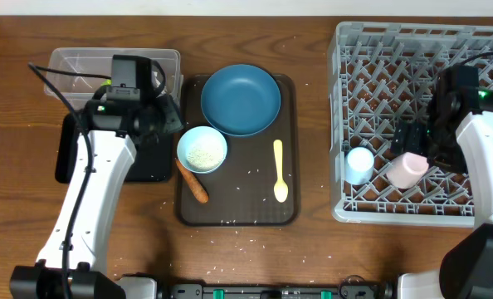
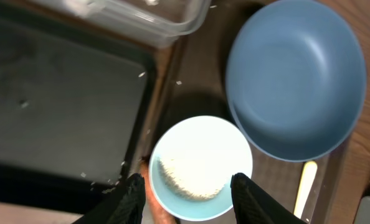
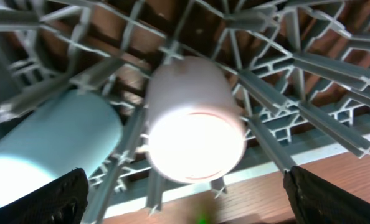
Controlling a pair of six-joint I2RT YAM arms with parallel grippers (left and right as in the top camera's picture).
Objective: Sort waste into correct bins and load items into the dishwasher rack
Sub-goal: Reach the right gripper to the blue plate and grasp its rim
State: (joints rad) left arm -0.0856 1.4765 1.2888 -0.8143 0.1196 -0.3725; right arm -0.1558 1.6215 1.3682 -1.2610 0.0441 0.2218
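The surface [image 1: 147,33] under me is brown wood with a plain grain. The rack [image 1: 346,50] is grey, matt plastic. The pink cup [image 3: 194,118] and blue cup [image 3: 60,143] look like smooth plastic. The plate [image 1: 241,98] is smooth and matt. The tub [image 2: 141,18] is clear, glossy plastic, and the black tray [image 2: 60,112] is dull and smooth. My left pincer [image 2: 190,200] has matt black fingers [image 2: 130,202].

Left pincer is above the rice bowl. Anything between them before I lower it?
Nothing visible lies between the left pincer and the light blue bowl; its fingers stand apart above the rim. The carrot stick lies right beside the bowl, near one finger, so it might get nudged.
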